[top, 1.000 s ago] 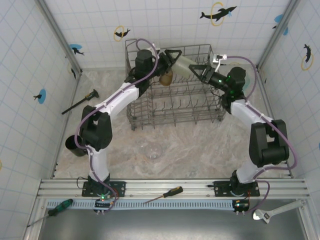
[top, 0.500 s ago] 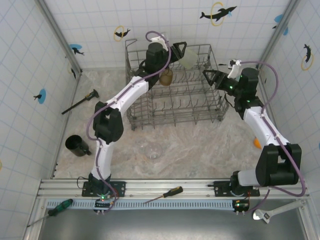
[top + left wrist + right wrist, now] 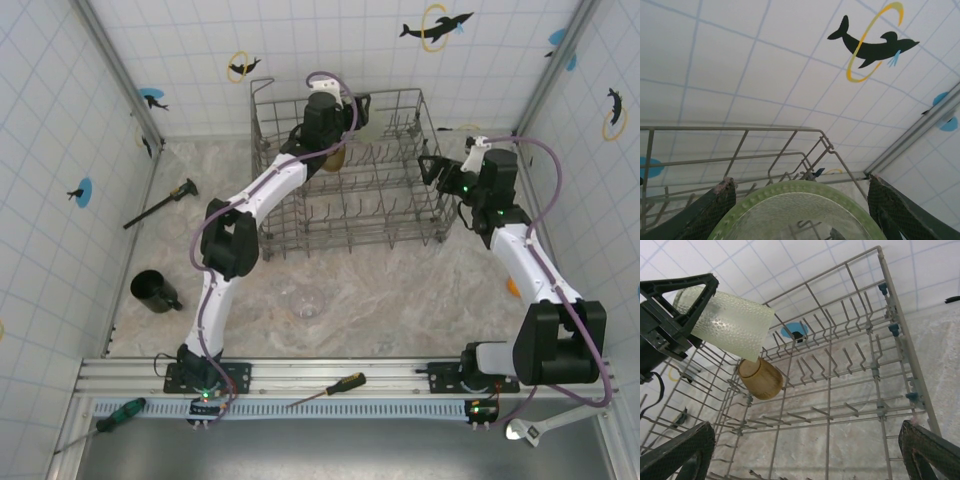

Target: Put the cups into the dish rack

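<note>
A dark long-handled tool (image 3: pixel 160 203) lay on the marbled table (image 3: pixel 380 300) near the left wall. Along the near edge sat a yellow-handled screwdriver (image 3: pixel 328 388), a green-handled screwdriver (image 3: pixel 100 419) far left and a silver wrench (image 3: pixel 550 422) far right. A dolphin sticker (image 3: pixel 436 25) marked the tiled back wall.

left jaws carried green cup (image 3: pixel 727 322) farther back; right jaws withdrew rightward

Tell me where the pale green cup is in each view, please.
Top external: pale green cup over the dish rack's far side, held by the left gripper.
Left wrist: bottom centre, between the fingers.
Right wrist: upper left, above the amber cup.
Shared landmark: the dish rack's wires.
</note>
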Controlling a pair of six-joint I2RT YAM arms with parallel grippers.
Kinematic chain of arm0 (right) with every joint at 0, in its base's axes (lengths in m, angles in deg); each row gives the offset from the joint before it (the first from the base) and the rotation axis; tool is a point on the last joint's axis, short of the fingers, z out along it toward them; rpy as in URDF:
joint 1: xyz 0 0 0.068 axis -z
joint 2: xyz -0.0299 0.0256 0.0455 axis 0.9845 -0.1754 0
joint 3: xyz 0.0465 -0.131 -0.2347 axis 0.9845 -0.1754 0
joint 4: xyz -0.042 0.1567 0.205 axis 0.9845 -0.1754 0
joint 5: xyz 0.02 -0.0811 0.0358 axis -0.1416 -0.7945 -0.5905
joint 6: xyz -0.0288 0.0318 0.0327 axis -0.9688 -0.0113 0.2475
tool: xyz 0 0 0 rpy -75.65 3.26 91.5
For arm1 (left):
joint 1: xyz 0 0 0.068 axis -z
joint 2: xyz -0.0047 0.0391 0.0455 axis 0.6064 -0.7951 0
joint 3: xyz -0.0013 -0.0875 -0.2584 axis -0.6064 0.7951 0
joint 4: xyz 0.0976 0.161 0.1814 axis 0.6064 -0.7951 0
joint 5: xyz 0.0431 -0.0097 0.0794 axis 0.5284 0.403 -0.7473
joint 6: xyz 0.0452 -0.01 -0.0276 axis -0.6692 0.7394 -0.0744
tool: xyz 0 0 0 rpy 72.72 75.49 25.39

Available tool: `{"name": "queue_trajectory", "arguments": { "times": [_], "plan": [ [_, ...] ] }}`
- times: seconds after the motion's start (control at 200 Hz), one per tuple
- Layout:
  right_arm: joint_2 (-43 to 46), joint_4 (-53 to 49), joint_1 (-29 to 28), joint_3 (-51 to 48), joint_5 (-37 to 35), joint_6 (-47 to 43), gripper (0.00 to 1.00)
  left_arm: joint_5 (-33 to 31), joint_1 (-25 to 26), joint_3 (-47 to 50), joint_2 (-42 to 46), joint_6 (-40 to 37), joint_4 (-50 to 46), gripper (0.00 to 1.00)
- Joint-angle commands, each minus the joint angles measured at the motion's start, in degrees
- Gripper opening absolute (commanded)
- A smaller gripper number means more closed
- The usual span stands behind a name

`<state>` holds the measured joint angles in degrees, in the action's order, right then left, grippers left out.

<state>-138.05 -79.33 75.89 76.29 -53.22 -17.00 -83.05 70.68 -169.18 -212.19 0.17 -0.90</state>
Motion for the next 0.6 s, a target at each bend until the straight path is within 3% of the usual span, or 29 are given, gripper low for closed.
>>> {"name": "queue_trajectory", "arguments": {
  "times": [0.0, 0.596],
  "plan": [
    [1.2, 0.4, 0.2, -1.8, -2.0, -1.5, 0.98, -1.8, 0.4, -2.6, -2.6, -4.7, 0.4, 0.00],
    [-2.3, 4.5, 0.2, -4.2, -0.9, -0.4, 0.98, -1.7, 1.6, -3.0, -7.1, -10.0, 2.9, 0.00]
  ]
}}
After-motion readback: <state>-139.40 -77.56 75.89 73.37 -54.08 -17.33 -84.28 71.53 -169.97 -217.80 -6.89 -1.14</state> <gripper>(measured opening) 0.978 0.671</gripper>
